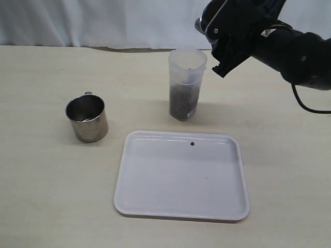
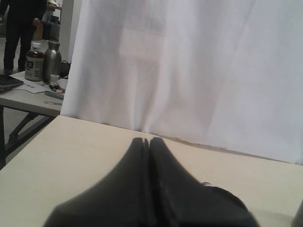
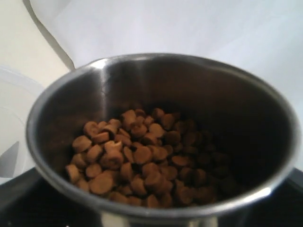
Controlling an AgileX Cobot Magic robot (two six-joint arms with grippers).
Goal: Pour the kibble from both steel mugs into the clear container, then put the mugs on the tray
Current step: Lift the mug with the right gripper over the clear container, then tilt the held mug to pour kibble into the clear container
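Note:
My right gripper hangs high at the back right, just above and right of the clear container, shut on a steel mug. That mug holds a heap of brown kibble and is mostly hidden by the gripper in the exterior view. The container stands upright, about half full of dark kibble. The other steel mug stands upright on the table at the left, its inside showing bare steel. The white tray lies in front. My left gripper is shut on nothing, with a mug rim just beyond it.
One loose pellet lies on the tray near its far rim. A white curtain closes off the back of the table. In the left wrist view, a side table with bottles stands off to one side.

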